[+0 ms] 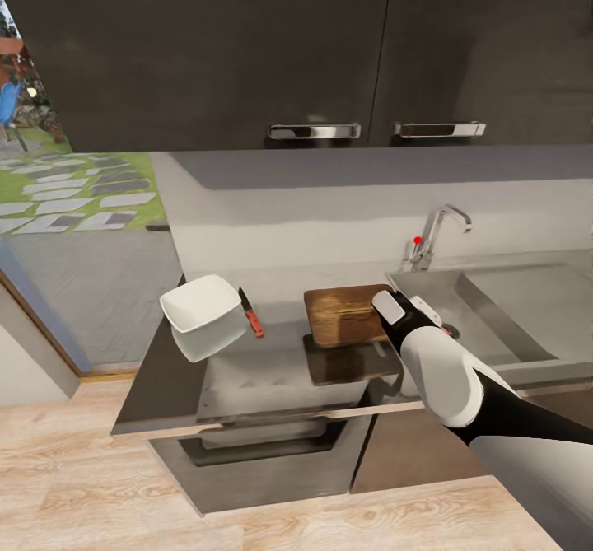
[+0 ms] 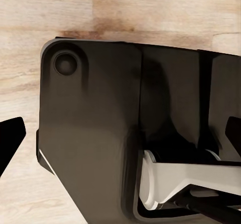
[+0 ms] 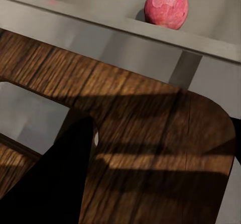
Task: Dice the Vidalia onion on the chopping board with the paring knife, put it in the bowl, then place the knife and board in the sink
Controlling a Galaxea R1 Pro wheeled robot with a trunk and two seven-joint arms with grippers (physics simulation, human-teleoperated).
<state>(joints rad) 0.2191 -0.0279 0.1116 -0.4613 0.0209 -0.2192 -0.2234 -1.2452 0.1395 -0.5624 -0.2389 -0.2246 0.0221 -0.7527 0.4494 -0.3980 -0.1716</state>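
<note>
Reaching over the countertop [image 1: 247, 370], the right gripper [image 1: 416, 308] holds the chopping board up by its sink-side end. Its wrist view shows the reddish Vidalia onion [image 3: 166, 6] lying ahead of the fingers, beyond the board's far edge, down in the sink [image 1: 527, 304] beside the drain. Those fingers are spread apart, with the board between them. The right arm is nearer the onion; the left gripper's dark fingertips [image 2: 10, 136] stand wide apart, low over the wooden floor.
</note>
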